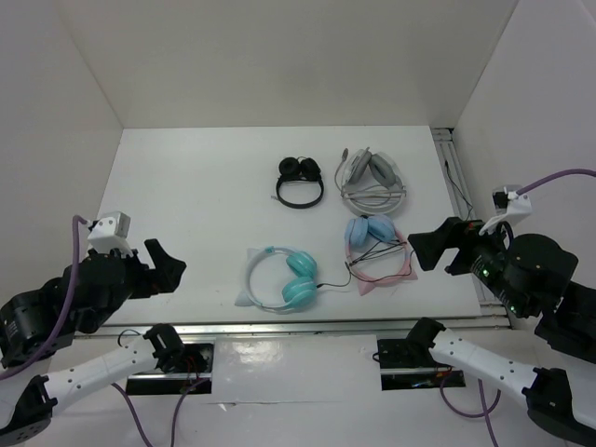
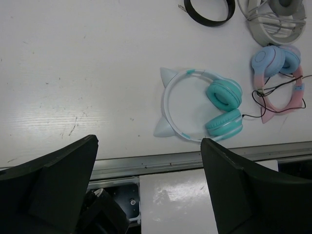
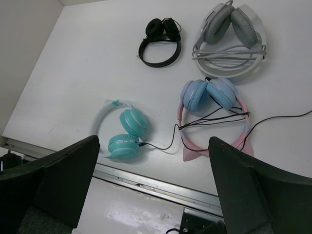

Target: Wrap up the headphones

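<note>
**Table** (image 1: 186, 186): white, flat, carrying four sets.

**Left gripper** (image 1: 166, 264): raised at the near left, fingers spread wide, nothing between them. It is well apart from every set.

**Right gripper** (image 1: 433, 247): raised at the near right, fingers likewise parted and empty. It hangs near the pink pair without touching it.

**Grey pair** (image 1: 380, 168): far right, not the task's item.

**Pink pair** (image 1: 368, 229): pale blue cups, loose black wire across it. It lies just right of the headphones.

**Headphones** (image 1: 299, 291): lying flat near the front edge, roughly central and between the two arms.
- Handling: probably light, of stiff plastic with soft padded cups. The shell is likely smooth and apt to slide on the table under a push.
- Hold: the best one appears to be the band (image 2: 165, 102), a thin open arc with free space on both sides.
- Look: the band is white and pale blue. The two round teal cups (image 2: 224, 95) are folded inward, side by side. Two small pointed ears (image 2: 169, 75) sit on the band's outer edge.

**Black pair** (image 1: 300, 170): far centre, small.

**Cable** (image 2: 247, 116): thin, black and limp, leaving the nearer cup and trailing right toward the pink pair. Whether it tangles with that pair's wire cannot be told. It will likely need a fine pinch, and it may snag.
</note>
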